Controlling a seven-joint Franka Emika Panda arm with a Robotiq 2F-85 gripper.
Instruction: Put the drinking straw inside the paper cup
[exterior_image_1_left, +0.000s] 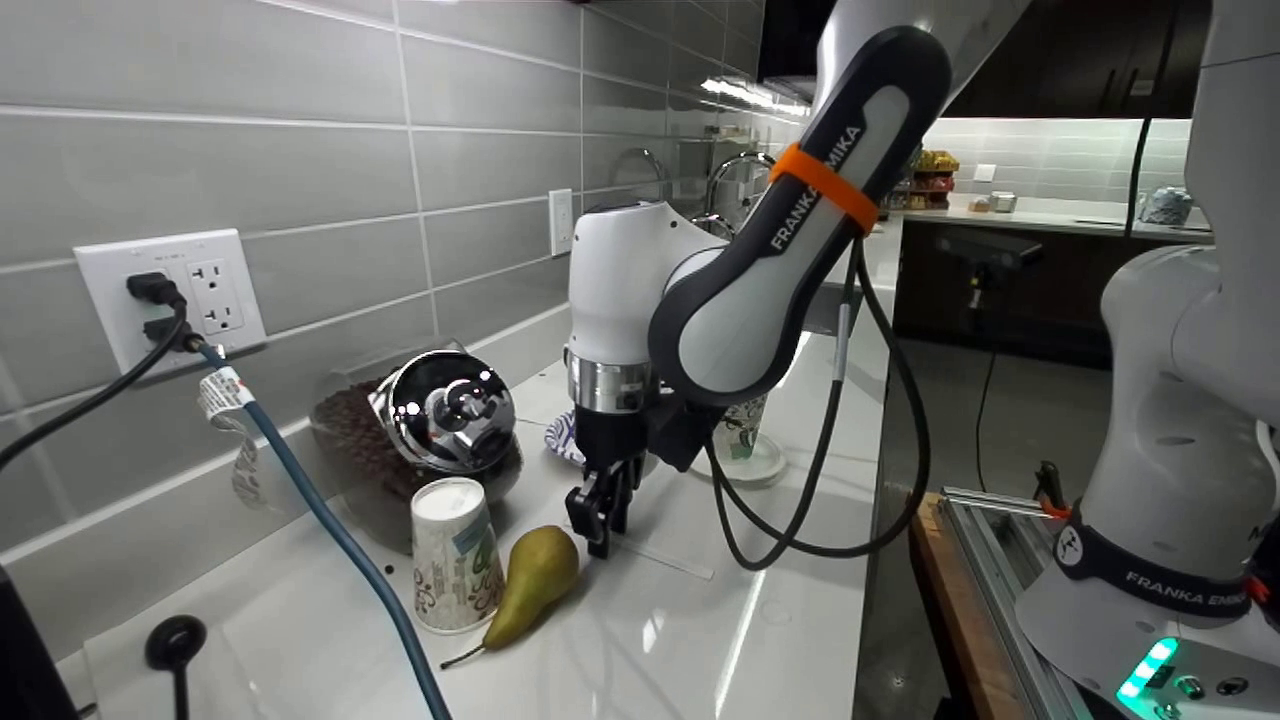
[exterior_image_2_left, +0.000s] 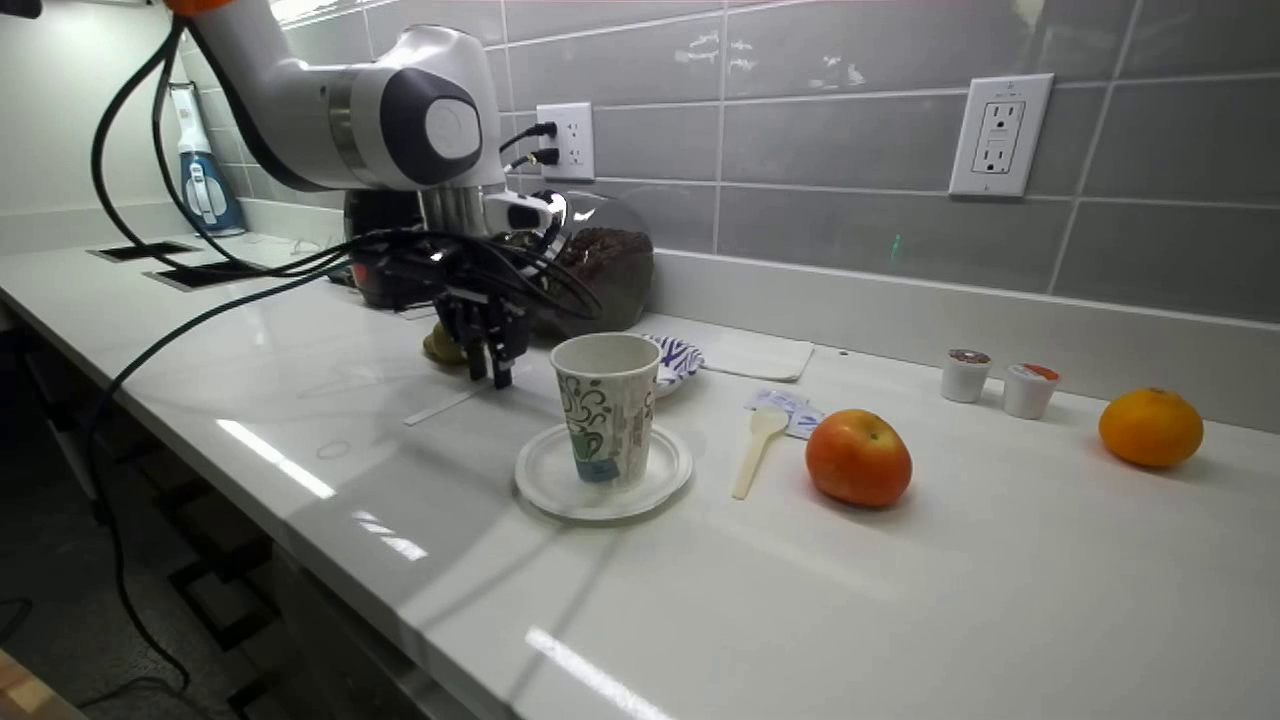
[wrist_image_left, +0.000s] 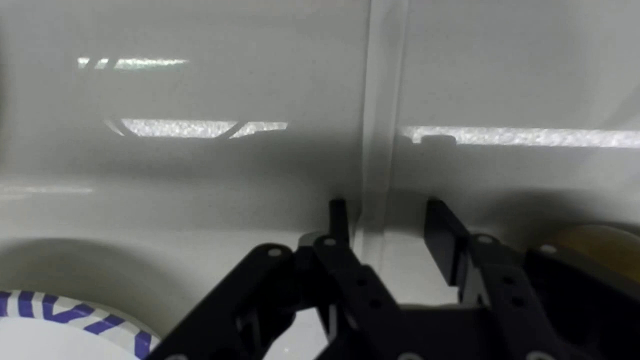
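A thin white straw (exterior_image_1_left: 668, 561) lies flat on the counter. It also shows in an exterior view (exterior_image_2_left: 440, 408) and runs up the wrist view (wrist_image_left: 384, 80). A tapered paper cup (exterior_image_2_left: 608, 405) with a dark swirl print stands upright on a white plate (exterior_image_2_left: 535, 490); the arm and cables partly hide the cup in an exterior view (exterior_image_1_left: 740, 430). My gripper (wrist_image_left: 386, 205) points down, low over the counter, fingers apart on either side of the straw, with gaps between. It shows in both exterior views (exterior_image_1_left: 608, 540) (exterior_image_2_left: 490, 378). I cannot tell whether the fingertips touch the counter.
A pear (exterior_image_1_left: 535, 580) lies close beside the gripper, with an upside-down printed cup (exterior_image_1_left: 455, 560) and a tilted jar (exterior_image_1_left: 390, 440) behind. A patterned bowl (exterior_image_2_left: 678, 362), a spoon (exterior_image_2_left: 760, 450), an apple (exterior_image_2_left: 858, 458) and an orange (exterior_image_2_left: 1150, 428) are on the counter.
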